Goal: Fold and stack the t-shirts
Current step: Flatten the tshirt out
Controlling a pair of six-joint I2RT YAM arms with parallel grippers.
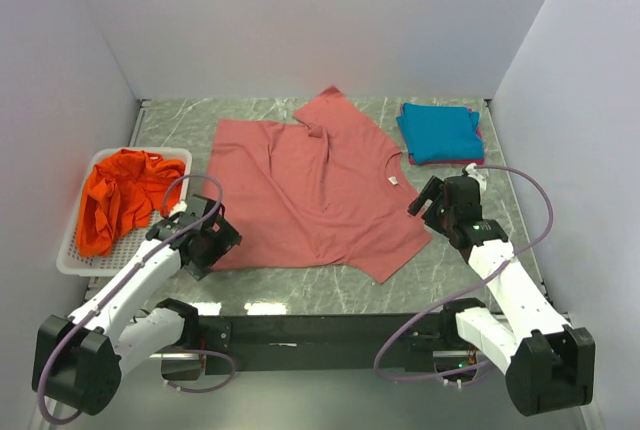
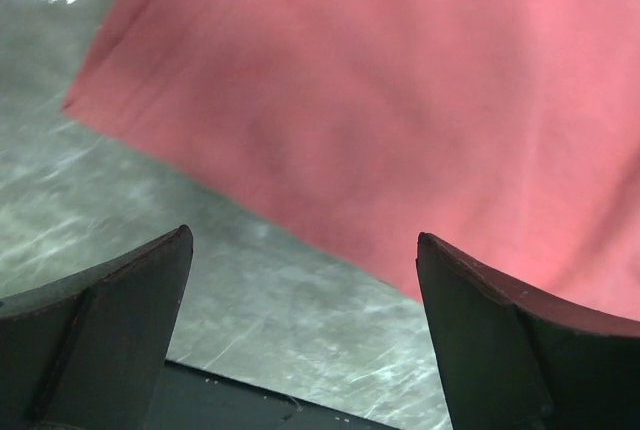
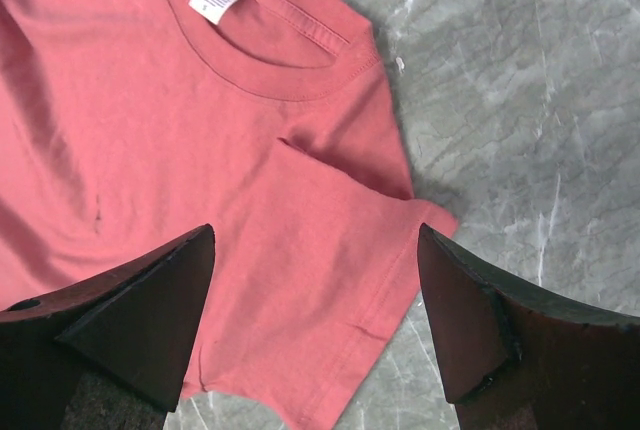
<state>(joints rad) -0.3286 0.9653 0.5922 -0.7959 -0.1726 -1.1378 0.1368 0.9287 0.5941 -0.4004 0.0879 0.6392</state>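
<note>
A limp, lightweight salmon-red cotton t-shirt (image 1: 315, 190) lies spread on the marble tabletop (image 1: 470, 250). The left hand (image 2: 300, 280) and right hand (image 3: 315, 280) hover spread and empty, likely best pinching hem corner and sleeve edge.

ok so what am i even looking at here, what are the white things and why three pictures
The white things are two robot arms bolted at the near edge of a marble-look table. The wide picture comes from a fixed camera above and behind them. The other two come from cameras on each wrist, so the dark wedges you see are that gripper's own fingers.

The left gripper and right gripper are both open and hold nothing. Between them lies a salmon-red t-shirt, spread out. Folded teal-blue and magenta shirts are stacked at the far right. An orange shirt sits crumpled in a white basket at the left.
</note>
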